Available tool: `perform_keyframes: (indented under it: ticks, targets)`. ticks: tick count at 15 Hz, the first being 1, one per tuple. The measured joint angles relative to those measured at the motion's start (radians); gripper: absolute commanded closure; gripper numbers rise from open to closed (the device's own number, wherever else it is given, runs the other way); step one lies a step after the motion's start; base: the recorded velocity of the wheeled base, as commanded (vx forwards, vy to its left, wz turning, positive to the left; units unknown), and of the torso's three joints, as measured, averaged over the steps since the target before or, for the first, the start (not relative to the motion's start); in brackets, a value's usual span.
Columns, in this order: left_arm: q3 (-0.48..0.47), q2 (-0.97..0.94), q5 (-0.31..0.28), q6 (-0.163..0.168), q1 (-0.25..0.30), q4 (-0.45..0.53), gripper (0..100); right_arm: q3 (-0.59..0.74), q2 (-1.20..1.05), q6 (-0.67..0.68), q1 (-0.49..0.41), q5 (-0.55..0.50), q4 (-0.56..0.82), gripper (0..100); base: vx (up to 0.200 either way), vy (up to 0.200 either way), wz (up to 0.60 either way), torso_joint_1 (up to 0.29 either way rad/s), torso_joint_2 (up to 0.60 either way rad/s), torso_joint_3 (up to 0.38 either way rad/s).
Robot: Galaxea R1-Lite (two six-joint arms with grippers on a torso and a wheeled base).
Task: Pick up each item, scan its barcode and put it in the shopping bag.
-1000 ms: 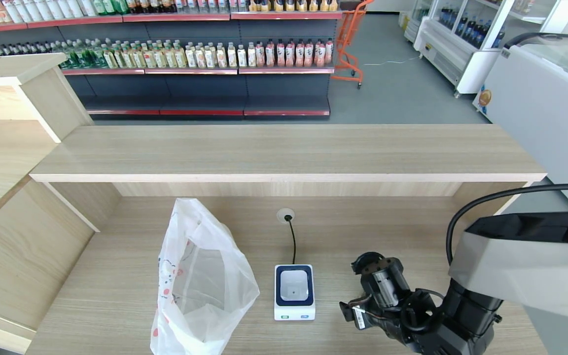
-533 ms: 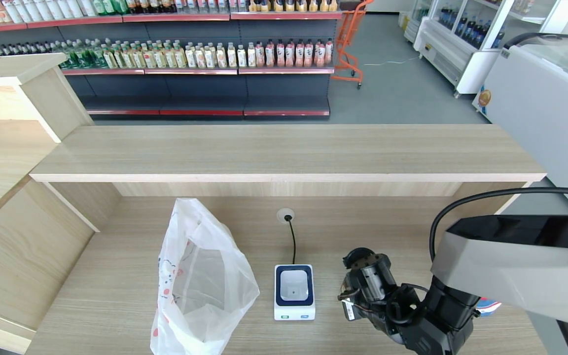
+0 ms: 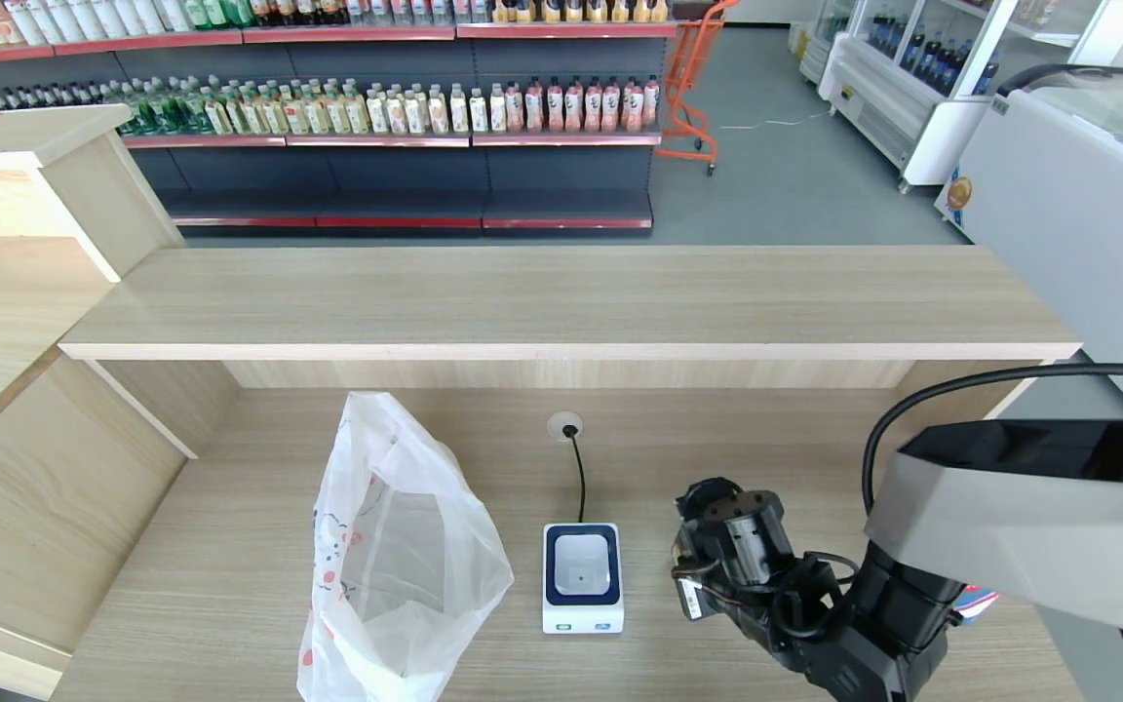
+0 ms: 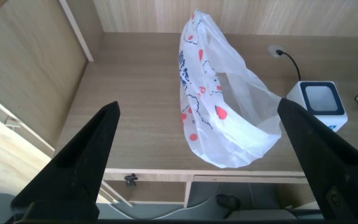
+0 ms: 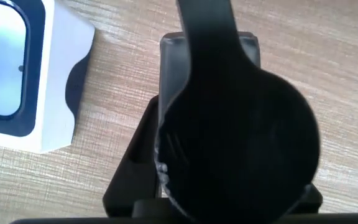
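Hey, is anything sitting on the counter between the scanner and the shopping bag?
Nothing visible. The scanner and the bag stand side by side, apart, with a strip of bare counter between them. The scanner's cable runs toward the back of the counter, away from the bag.

The shopping bag (image 3: 396, 556) is translucent white with red and dark printed figures; scanner (image 3: 581, 577) white, dark blue frame round a pale window; cable (image 3: 578, 478) black; bench (image 3: 181, 585) pale wood grain
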Motion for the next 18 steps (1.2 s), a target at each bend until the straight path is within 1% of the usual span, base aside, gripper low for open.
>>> perform_keyframes:
  ticks: [2,4,5,7,8,9,11,13,14,15,17,18]
  targets:
    - [0.000,0.000,-0.001,0.000,0.000,0.000,0,0.075,-0.111,-0.069,-0.039,-0.016,-0.011,100,0.000,0.000,0.00,0.000,0.00,0.000]
    - [0.000,0.000,0.000,0.000,0.000,0.000,0,0.192,-0.267,-0.194,-0.110,-0.032,-0.011,100,0.000,0.000,0.00,0.000,0.00,0.000]
    - [0.000,0.000,0.000,0.000,0.000,0.000,0,0.242,-0.349,-0.274,-0.146,-0.039,-0.011,100,0.000,0.000,0.00,0.000,0.00,0.000]
    - [0.000,0.000,0.000,0.000,0.000,0.000,0,0.312,-0.516,-0.524,-0.203,-0.044,-0.011,100,0.000,0.000,0.00,0.000,0.00,0.000]
    - [0.000,0.000,0.000,0.000,0.000,0.000,0,0.333,-0.590,-0.637,-0.214,-0.039,-0.012,100,0.000,0.000,0.00,0.000,0.00,0.000]
    - [0.000,0.000,0.000,0.000,0.000,0.000,0,0.348,-0.657,-0.727,-0.206,-0.020,-0.012,100,0.000,0.000,0.00,0.000,0.00,0.000]
    - [0.000,0.000,0.000,0.000,0.000,0.000,0,0.364,-0.746,-0.863,-0.167,0.057,-0.012,100,0.000,0.000,0.00,0.000,0.00,0.000]
    - [0.000,0.000,0.000,0.000,0.000,0.000,0,0.369,-0.800,-1.057,-0.150,0.196,-0.007,100,0.000,0.000,0.00,0.000,0.00,0.000]
    - [0.000,0.000,0.000,0.000,0.000,0.000,0,0.370,-0.820,-1.193,-0.152,0.294,0.004,100,0.000,0.000,0.00,0.000,0.00,0.000]
    - [0.000,0.000,0.000,-0.001,0.000,0.000,0,0.370,-0.836,-1.381,-0.168,0.452,0.031,100,0.000,0.000,0.00,0.000,0.00,0.000]
    - [0.000,0.000,0.000,0.000,0.000,0.000,0,0.367,-0.854,-1.821,-0.215,0.780,0.123,100,0.000,0.000,0.00,0.000,0.00,0.000]
    - [0.000,0.000,0.000,0.000,0.000,0.000,0,0.364,-0.853,-2.032,-0.233,0.912,0.179,100,0.000,0.000,0.00,0.000,0.00,0.000]
